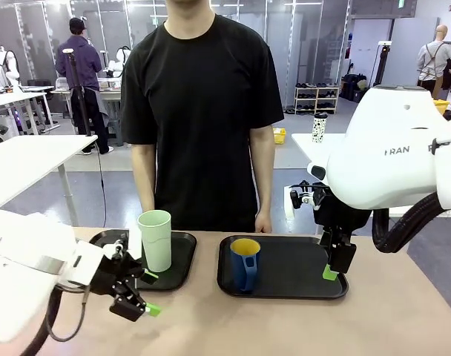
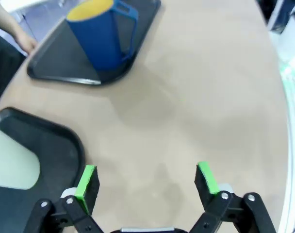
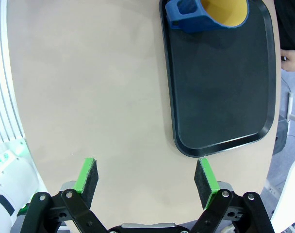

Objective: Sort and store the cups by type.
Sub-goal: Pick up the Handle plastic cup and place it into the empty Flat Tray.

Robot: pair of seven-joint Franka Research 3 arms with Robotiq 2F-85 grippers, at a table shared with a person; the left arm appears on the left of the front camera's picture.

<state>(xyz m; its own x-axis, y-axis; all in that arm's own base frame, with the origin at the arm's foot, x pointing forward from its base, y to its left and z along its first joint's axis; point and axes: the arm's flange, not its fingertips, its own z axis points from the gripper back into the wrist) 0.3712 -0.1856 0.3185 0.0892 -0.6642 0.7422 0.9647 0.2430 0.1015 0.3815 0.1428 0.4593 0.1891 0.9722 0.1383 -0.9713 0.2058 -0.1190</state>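
With each cup standing apart, tumbler left tray, mug right tray.

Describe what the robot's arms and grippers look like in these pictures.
Both arms have glossy white rounded shells; the right arm carries grey lettering and a thick black ribbed hose. The left gripper and right gripper are black linkages with two fingers ending in bright green pads. A thin black cable trails under the left arm.

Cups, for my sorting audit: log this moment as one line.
mint-green tumbler: left tray | blue handled mug: right tray | left gripper: open | right gripper: open
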